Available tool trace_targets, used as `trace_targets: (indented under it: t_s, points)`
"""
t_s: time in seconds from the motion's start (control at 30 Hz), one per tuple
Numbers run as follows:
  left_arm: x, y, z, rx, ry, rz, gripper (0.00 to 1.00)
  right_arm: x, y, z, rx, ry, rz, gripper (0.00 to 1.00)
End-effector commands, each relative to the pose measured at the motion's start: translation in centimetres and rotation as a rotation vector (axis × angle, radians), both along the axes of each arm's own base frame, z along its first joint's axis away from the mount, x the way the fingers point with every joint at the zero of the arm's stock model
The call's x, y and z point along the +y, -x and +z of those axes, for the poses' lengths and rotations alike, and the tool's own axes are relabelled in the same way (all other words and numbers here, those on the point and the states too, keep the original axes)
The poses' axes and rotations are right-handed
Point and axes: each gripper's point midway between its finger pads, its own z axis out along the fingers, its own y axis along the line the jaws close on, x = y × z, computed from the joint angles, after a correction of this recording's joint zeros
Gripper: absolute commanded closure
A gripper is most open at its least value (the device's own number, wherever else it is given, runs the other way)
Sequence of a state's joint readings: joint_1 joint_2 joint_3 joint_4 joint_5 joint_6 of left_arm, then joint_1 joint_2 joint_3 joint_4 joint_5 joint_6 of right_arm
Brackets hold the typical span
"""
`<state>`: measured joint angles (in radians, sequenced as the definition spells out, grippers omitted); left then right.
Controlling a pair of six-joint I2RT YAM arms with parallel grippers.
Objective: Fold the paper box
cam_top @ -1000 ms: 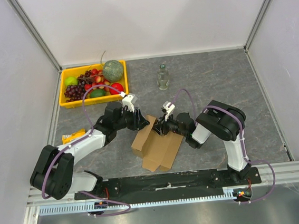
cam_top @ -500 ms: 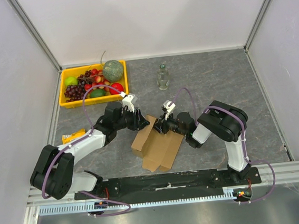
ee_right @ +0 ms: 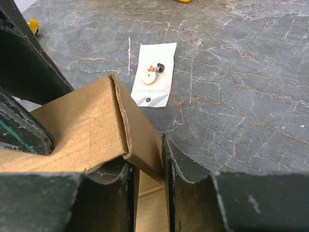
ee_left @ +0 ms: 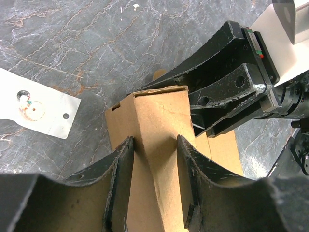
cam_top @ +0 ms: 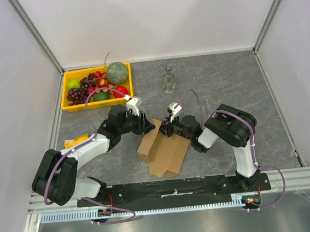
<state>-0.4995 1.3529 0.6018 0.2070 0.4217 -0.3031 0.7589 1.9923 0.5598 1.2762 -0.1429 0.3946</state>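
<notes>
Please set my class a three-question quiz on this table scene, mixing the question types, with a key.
1. True or false: the yellow plastic fruit tray sits at the far left of the grey stone-look table.
2. What do both arms' jaws straddle? A the plain brown cardboard box; B the tray; C nothing.
3. Name the upright thing right of the tray.
Key: 1 true; 2 A; 3 the clear glass bottle.

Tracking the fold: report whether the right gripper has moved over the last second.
Yes, slightly: the right gripper has edged toward the glass bottle, staying at the paper box.
</notes>
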Motion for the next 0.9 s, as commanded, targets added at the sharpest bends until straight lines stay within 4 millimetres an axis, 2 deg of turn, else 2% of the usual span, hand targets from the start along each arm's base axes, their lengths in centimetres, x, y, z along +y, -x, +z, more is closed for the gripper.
trace_targets:
  t_s: [0.0,0.5,0.67,0.77,0.87]
  points:
    - [-0.7,0.8,-0.3,0.039,0.033,-0.032,0.54,1.3,-1.7,11.2,-0.288,-0.311,-0.041,0.71]
    - [-0.9,1.1,-0.1,0.043,0.048,-0.054,0.55,2.2,-1.9,10.8,-0.311,-0.250,-0.082,0.81]
    - [-0.9,1.4,-0.3,0.047,0.050,-0.059,0.56,1.8,-2.3,10.7,-0.313,-0.242,-0.135,0.86]
    - [-0.9,1.4,-0.3,0.050,0.052,-0.057,0.56,1.9,-2.3,10.7,-0.315,-0.240,-0.129,0.85]
    - [-0.9,1.4,-0.5,0.051,0.049,-0.056,0.56,2.2,-1.8,10.8,-0.322,-0.240,-0.095,0.77]
